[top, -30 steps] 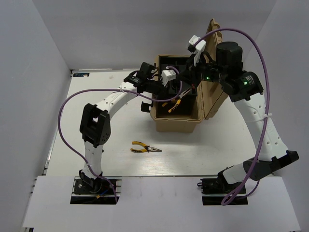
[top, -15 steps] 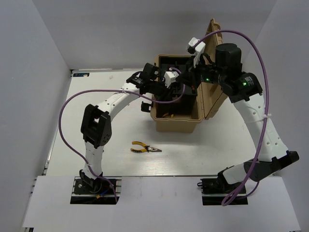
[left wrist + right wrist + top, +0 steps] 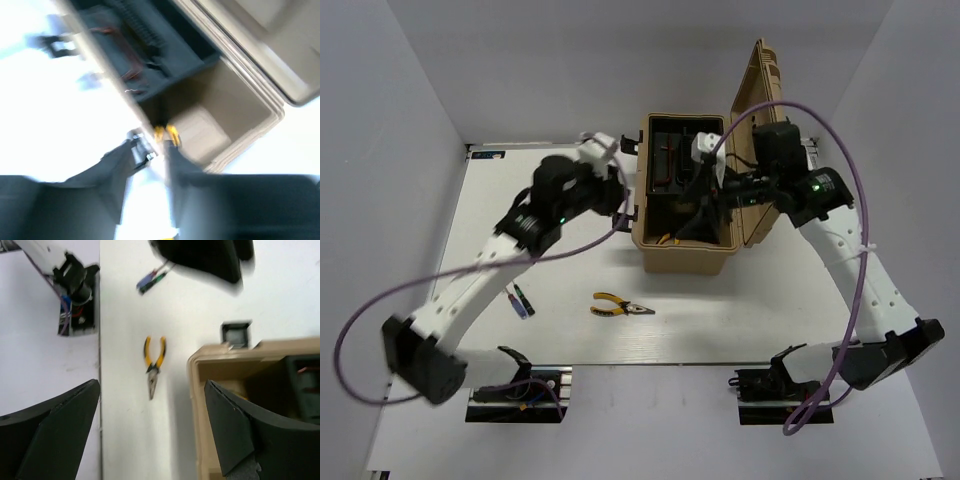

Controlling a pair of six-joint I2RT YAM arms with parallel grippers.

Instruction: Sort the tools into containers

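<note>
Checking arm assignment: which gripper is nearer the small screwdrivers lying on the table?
Left. The left gripper is just outside the left wall of the toolbox, behind and to the right of the screwdrivers. The right gripper hangs over the toolbox interior, farther right.

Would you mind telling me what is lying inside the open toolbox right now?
A black inner tray fills the far half. Yellow-handled pliers lie on the bottom near the front-left corner. The right gripper hangs over the box and hides the bottom's right side.

bright even light; motion blur smears the toolbox (image 3: 231, 102) in left wrist view.
</note>
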